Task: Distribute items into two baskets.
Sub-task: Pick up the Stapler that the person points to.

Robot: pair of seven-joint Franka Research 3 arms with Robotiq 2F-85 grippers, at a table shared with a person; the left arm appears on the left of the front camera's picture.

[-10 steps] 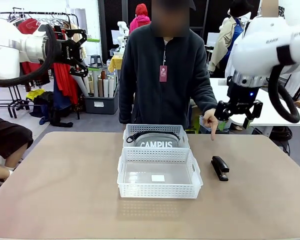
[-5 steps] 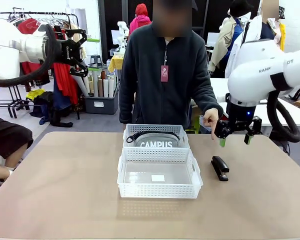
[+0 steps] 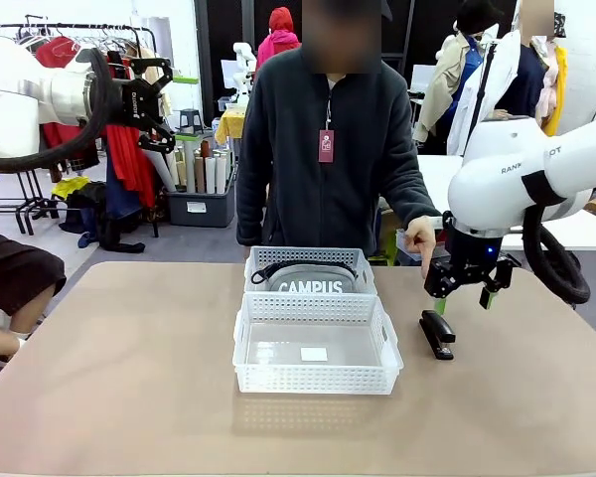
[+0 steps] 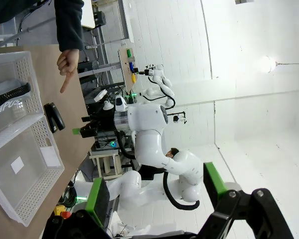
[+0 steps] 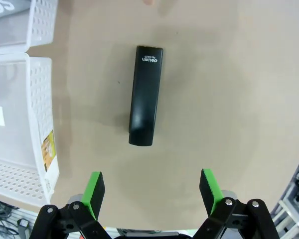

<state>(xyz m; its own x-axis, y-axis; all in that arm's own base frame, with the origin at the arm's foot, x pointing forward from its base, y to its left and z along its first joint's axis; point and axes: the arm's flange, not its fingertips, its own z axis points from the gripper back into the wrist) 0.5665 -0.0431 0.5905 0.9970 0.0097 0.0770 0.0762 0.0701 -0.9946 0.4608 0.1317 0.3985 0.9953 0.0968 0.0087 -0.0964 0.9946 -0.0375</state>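
Black stapler [image 5: 145, 94] under gaping right pincer [image 5: 151, 191]

Robotics lab: white robot arm [image 3: 521, 169] over a worktable [image 3: 109, 397], clothes rack [image 3: 30, 35], bin of rolls [image 3: 201, 207]

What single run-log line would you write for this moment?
right gripper: open, above stapler; left gripper: open, raised; pouch: in far basket; stapler: on table; person's hand: pointing toward stapler

Clothes rack [image 3: 50, 45] left; grey crate [image 3: 201, 207]; white walls [image 4: 164, 40].
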